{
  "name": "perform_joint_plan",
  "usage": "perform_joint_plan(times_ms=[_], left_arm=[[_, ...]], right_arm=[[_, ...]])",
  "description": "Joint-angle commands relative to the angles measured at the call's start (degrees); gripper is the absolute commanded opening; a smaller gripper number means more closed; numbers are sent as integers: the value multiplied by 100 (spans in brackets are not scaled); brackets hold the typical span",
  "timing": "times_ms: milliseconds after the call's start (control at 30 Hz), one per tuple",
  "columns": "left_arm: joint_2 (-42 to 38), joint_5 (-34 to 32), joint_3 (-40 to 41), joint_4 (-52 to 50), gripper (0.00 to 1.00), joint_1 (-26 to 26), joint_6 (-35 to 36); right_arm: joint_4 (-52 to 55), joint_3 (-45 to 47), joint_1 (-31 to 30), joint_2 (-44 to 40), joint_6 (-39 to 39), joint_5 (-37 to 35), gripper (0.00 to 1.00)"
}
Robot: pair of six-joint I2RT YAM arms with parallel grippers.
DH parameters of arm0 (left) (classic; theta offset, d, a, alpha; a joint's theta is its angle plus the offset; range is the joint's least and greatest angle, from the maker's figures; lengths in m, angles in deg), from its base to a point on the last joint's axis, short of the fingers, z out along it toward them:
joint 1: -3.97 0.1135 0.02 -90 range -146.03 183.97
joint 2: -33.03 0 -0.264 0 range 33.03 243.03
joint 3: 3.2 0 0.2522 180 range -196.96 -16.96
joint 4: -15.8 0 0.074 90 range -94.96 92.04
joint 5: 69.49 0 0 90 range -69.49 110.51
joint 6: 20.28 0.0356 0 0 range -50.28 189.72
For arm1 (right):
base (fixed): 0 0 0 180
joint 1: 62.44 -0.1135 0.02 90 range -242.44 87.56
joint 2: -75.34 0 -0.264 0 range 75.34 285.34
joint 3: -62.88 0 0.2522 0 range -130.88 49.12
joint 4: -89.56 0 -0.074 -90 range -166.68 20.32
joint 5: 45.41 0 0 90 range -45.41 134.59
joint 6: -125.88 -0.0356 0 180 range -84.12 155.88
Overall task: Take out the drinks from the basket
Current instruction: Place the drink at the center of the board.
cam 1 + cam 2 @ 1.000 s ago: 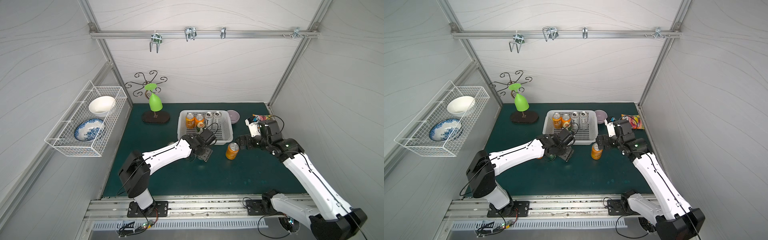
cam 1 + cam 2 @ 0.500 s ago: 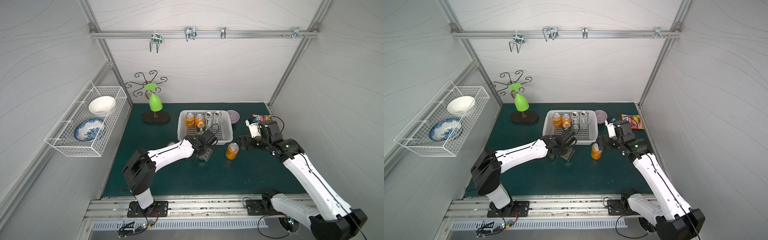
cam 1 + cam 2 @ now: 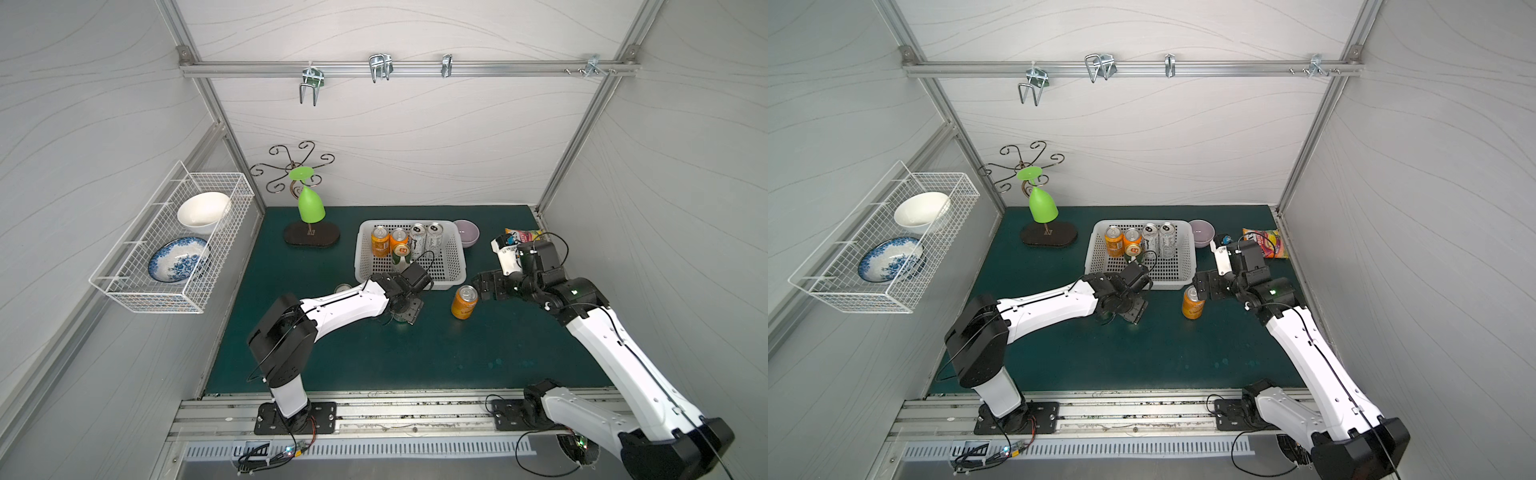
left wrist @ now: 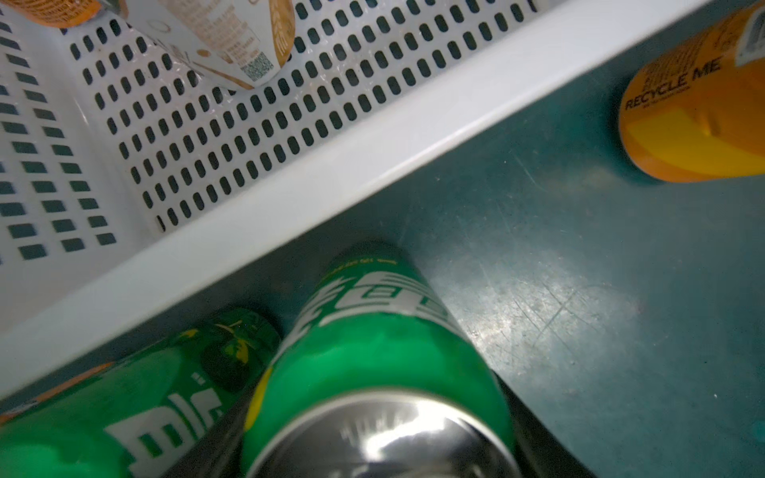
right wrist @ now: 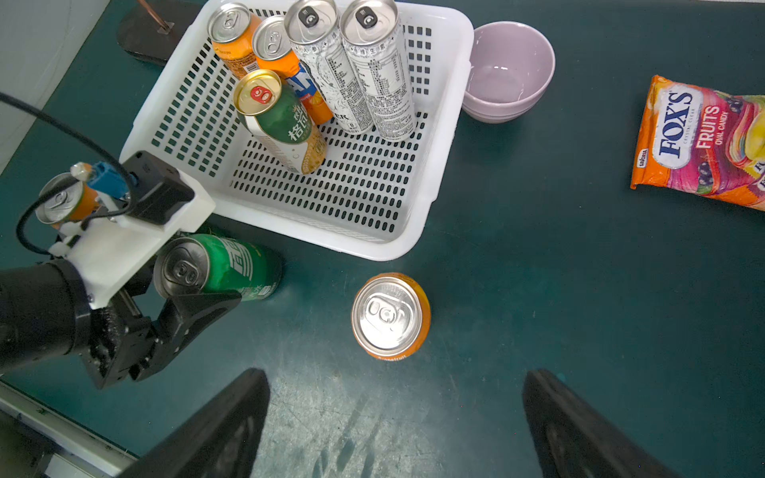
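Where held green can (image 4: 372, 339) flanks basket (image 4: 372, 157) rim; bare mat (image 4: 579, 310) beyond

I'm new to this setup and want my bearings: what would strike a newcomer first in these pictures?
The white basket sits at the back of the green mat, with five cans standing along its far side. Just outside its near rim, the left fingers are shut on a green can, and an orange can stands alone on the mat before the open right fingers.
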Motion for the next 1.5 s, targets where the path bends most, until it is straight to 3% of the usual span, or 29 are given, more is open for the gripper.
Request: perform_joint_plan(times_ms=[0,633,1100,1467], left_arm=[[38,-8,-85,456,49,49,-93],[126,185,-109,572,52,247,-151],[-128,228,-355,116,76,251,-96],[-321,193,-531,-133,84,250,-59]], right_arm=[[-19,34,31,-61,27,58,99],[-86,131,31,-59,22,107,99],[-120,158,26,-54,-19,154,99],[-92,133,30,-81,-4,155,99]])
